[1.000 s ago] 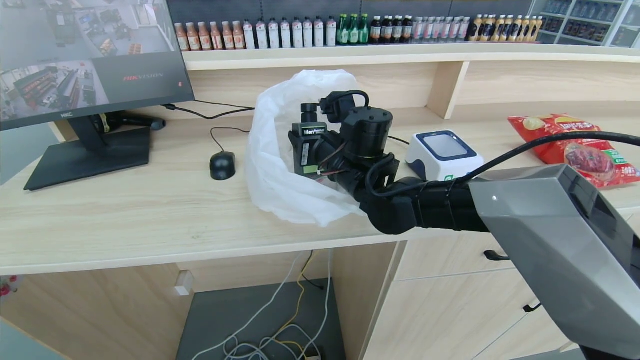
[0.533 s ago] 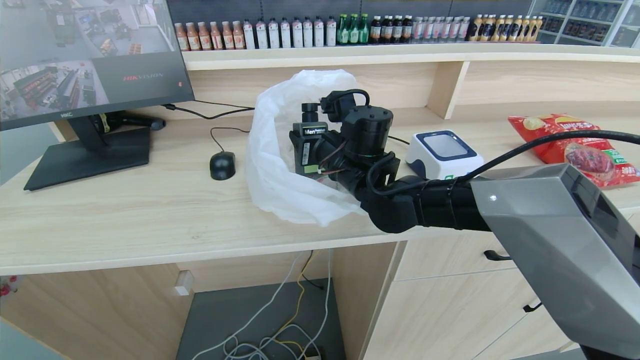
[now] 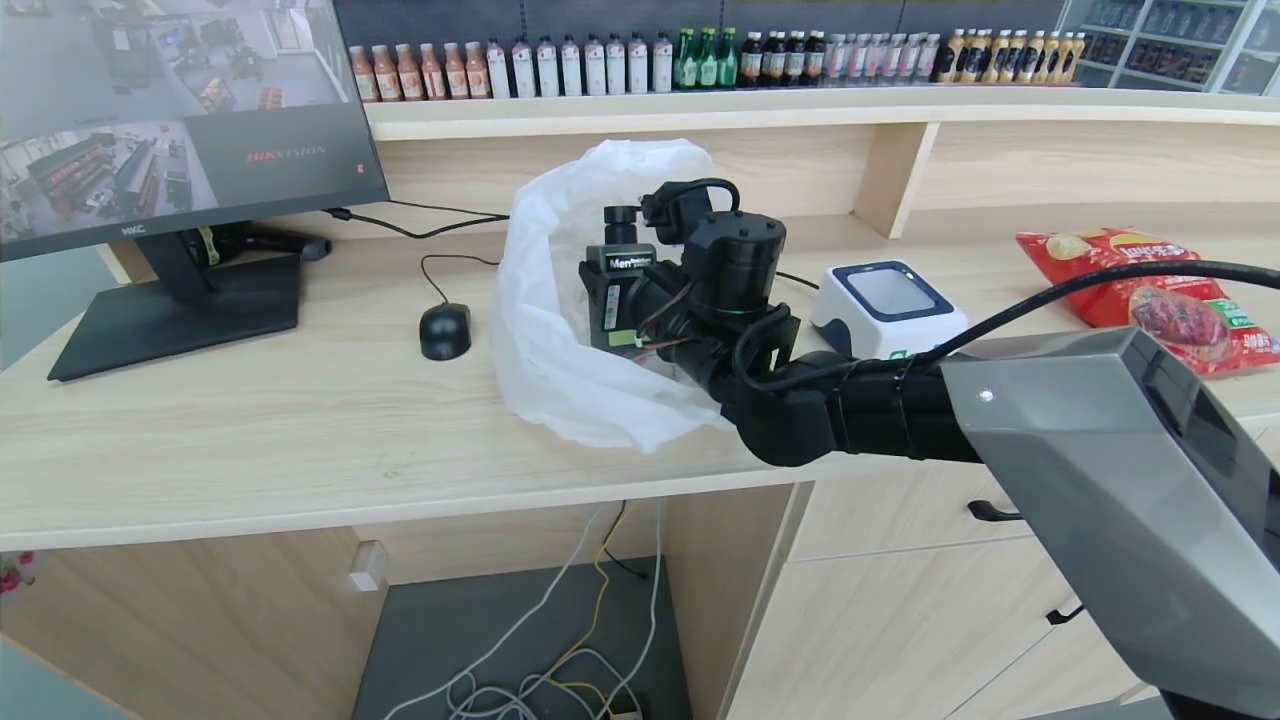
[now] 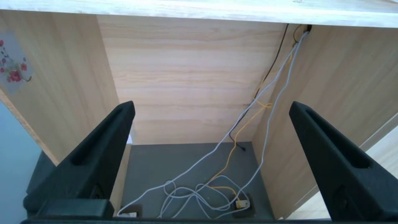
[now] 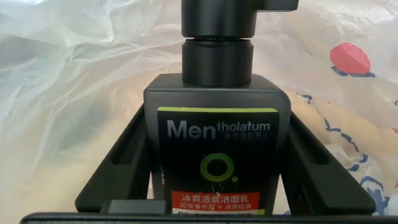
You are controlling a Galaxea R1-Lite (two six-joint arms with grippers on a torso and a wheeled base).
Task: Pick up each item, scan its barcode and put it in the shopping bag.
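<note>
Head view shows, at centre frame, the right end effector (image 3: 612, 318) clamped on the bottle (image 3: 618, 270) at the mouth of the bag (image 3: 545, 330), not yet released, while the chips (image 3: 1150, 285) at right on the counter (image 3: 300, 420) seem left to do; the left end effector (image 4: 211, 109) is spread wide.

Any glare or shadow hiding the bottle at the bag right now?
Head view: even light, no glare on the bottle; the right arm overlaps its side. Right wrist view: label glare-free, white bag bright behind it. Left wrist view: under-counter recess evenly lit.
</note>
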